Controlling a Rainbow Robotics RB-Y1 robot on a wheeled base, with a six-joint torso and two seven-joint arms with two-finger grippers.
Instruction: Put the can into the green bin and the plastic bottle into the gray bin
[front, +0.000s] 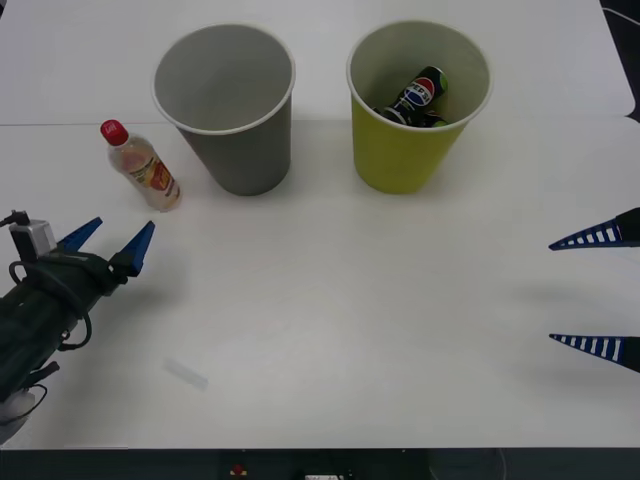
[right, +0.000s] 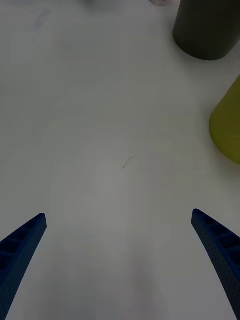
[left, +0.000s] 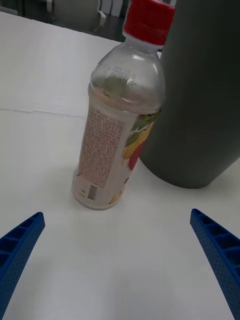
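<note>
1. The can (front: 423, 95) is seen lying tilted inside the green bin (front: 400, 150), its round logo facing up; the green bin stands upright on the white tabletop (front: 350, 300), just beside the gray bin (front: 245, 150), which stands on its left.
2. The plastic bottle (front: 141, 165) is found standing on the tabletop just left of the gray bin, its red cap uppermost; in the left wrist view the bottle (left: 117, 130) is seen close against the gray bin's wall (left: 205, 100); whether they touch cannot be told.
3. The left end effector (front: 110, 245) is held near the bottle, on the side toward the robot; its blue fingers are spread wide and nothing is gripped; the bottle is framed between the two fingertips (left: 20, 240) but lies beyond them.
4. The right end effector (front: 595, 290) is held at the tabletop's right edge, well apart from both bins; its fingers (right: 220, 245) are likewise spread and nothing is held.
</note>
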